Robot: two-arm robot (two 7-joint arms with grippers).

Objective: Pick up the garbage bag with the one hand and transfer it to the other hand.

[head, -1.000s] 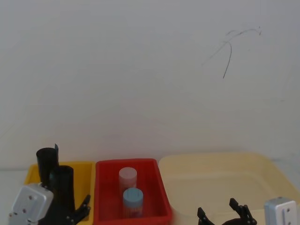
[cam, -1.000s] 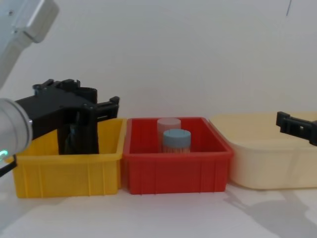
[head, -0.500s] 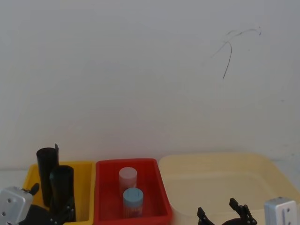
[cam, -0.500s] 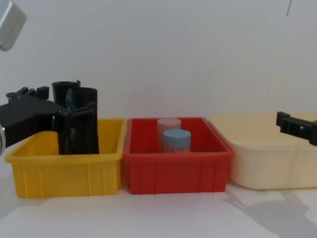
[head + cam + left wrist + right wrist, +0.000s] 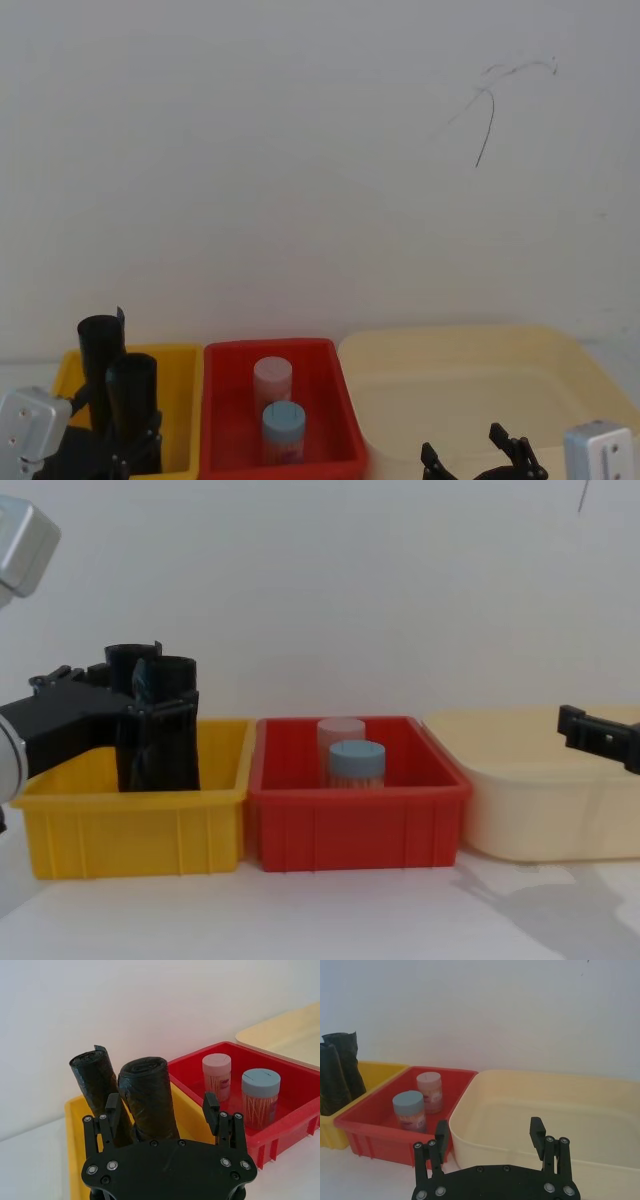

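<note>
L gripper (image 5: 161, 1099) sits at the yellow bin (image 5: 130, 830), low on the left in the head view. Its fingers (image 5: 112, 1109) are spread wide. In the wrist view the garbage bag (image 5: 147, 1092) stands between them. The bag is close to one finger, and the other finger stands clear of it w/ a visible gap. Jaws are wide and hold nothing.

Garbage bag: a tight black crinkled roll w/ a flat top, standing upright inside the yellow bin and rising well above the rim. In the chest view the L gripper crosses in front of the roll about halfway up.

A 2nd black roll (image 5: 95, 1080), w/ a loose corner sticking up at its top, stands in the same bin just behind the bag. The 2 rolls appear to touch low down.

R gripper (image 5: 488, 1129) hangs near the cream tub (image 5: 540, 810), low on the right in the head view and well apart from the bag. Its fingers are spread wide and hold nothing.

Layout, left to right, chest view:
- Yellow bin, w/ both rolls.
- Red bin (image 5: 355, 830), just beside the yellow one. It holds 2 upright jars of thin sticks: a blue-lid jar (image 5: 357, 763) nearer the robot and a pink-lid jar (image 5: 341, 728) behind it.
- Cream tub, just beside the red bin.

All 3 containers rest on a white table (image 5: 330, 915) in front of a plain white wall.
</note>
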